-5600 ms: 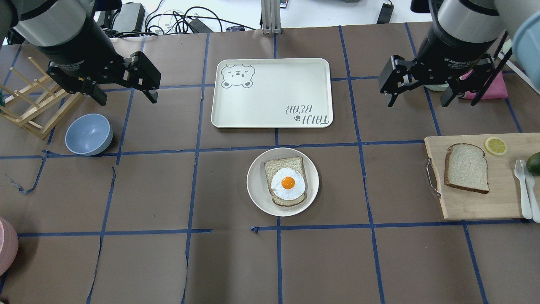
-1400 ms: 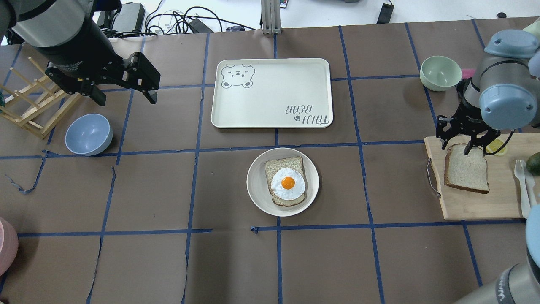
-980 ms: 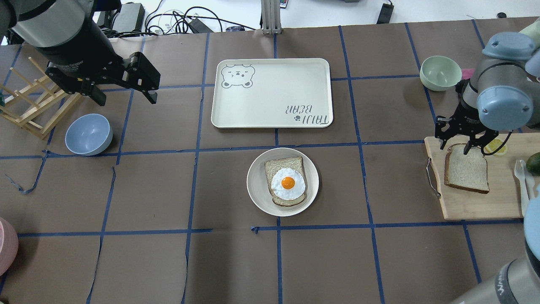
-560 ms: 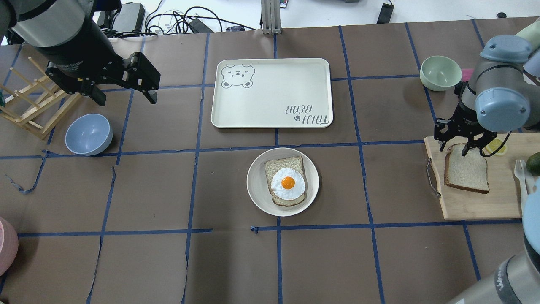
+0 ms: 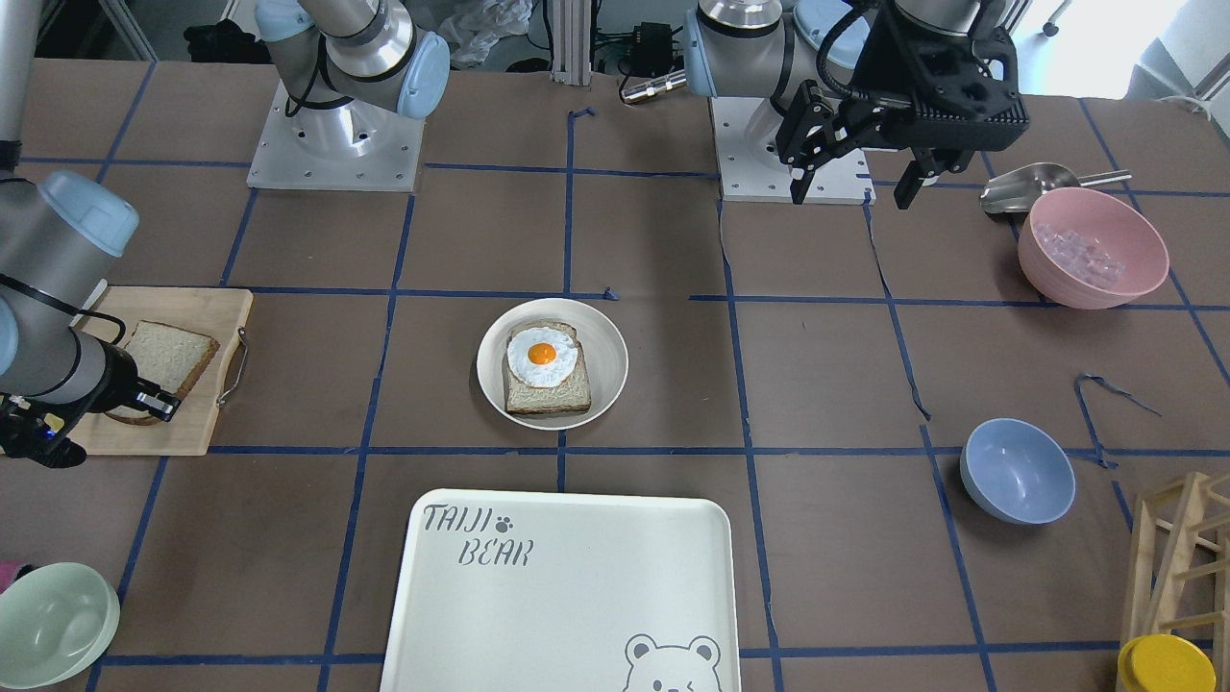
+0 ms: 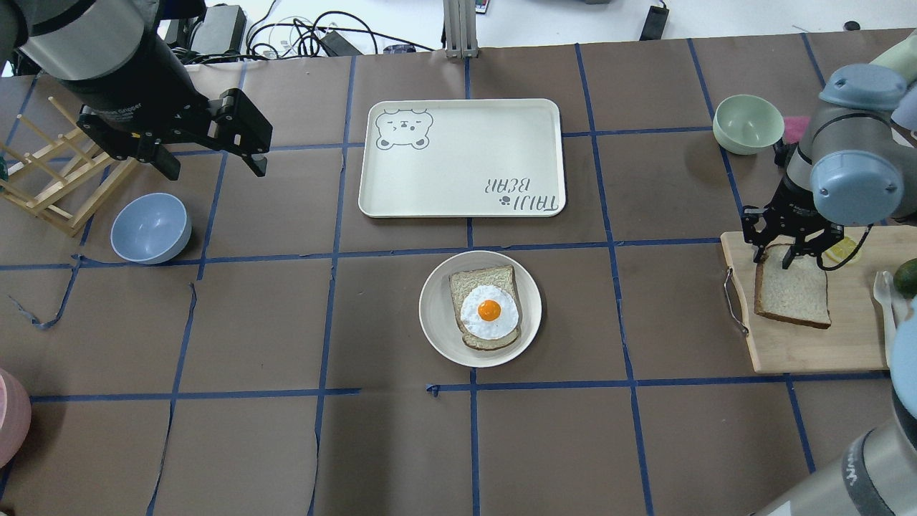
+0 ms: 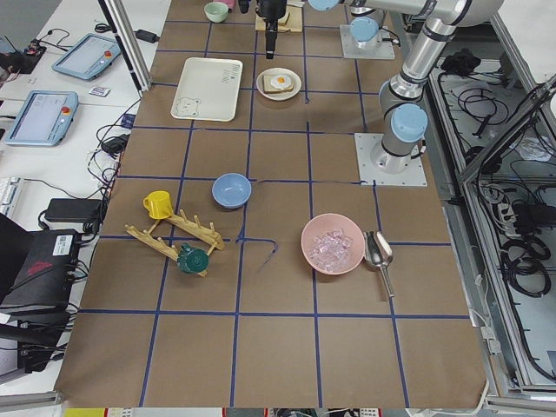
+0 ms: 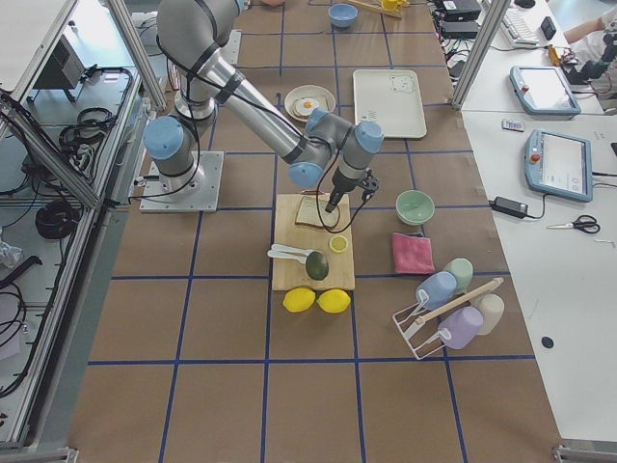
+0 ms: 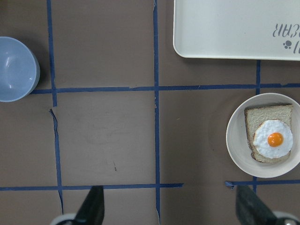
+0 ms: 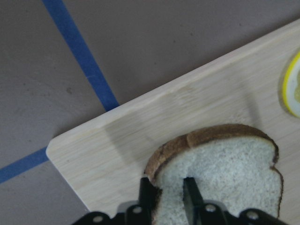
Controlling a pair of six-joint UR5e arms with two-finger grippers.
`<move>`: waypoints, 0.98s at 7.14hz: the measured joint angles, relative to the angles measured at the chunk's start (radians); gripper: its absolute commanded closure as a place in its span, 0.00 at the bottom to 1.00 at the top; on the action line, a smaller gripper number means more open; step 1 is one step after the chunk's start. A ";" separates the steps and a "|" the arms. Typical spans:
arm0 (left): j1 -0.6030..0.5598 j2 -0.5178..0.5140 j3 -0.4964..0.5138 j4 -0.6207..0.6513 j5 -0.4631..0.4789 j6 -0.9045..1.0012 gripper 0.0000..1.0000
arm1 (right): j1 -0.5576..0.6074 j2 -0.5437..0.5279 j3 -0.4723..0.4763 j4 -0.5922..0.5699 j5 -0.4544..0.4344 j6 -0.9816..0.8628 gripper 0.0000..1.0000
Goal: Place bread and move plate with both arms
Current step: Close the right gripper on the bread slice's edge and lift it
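Observation:
The bread (image 6: 794, 294) lies on a wooden cutting board (image 6: 809, 351) at the right. My right gripper (image 6: 772, 252) is down at its rounded top edge. In the right wrist view the fingers (image 10: 190, 190) straddle the crust edge of the bread (image 10: 229, 173), one on each side. The plate (image 6: 437, 315) sits at the table's centre and holds a smaller slice with a fried egg. My left gripper (image 6: 208, 154) is open and empty, high over the far left. The left wrist view shows the plate (image 9: 236, 140) at its right.
A white bear-printed tray (image 6: 462, 158) lies behind the plate. A blue bowl (image 6: 150, 228) and a wooden rack (image 6: 50, 179) stand at the left, a green bowl (image 6: 749, 123) at the far right. A lemon slice (image 6: 845, 247), an avocado (image 6: 906, 276) and cutlery (image 6: 888, 301) share the board.
My right arm came down from high above the table to the bread's top edge, and its fingers closed in on the crust. The left arm has not moved.

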 measured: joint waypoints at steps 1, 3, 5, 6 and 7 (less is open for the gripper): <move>0.000 0.000 0.000 0.000 0.000 0.000 0.00 | -0.001 -0.001 -0.002 0.002 0.003 -0.003 1.00; 0.000 0.000 0.000 0.000 0.000 0.000 0.00 | -0.002 -0.011 -0.008 0.015 0.001 -0.016 1.00; 0.000 0.000 0.000 0.001 -0.001 0.000 0.00 | 0.000 -0.027 -0.012 0.045 -0.003 -0.019 1.00; 0.000 0.000 0.000 0.001 -0.001 0.000 0.00 | 0.004 -0.051 -0.016 0.085 -0.001 -0.015 1.00; 0.000 0.000 0.000 0.001 -0.001 0.000 0.00 | 0.013 -0.084 -0.027 0.143 0.004 -0.010 1.00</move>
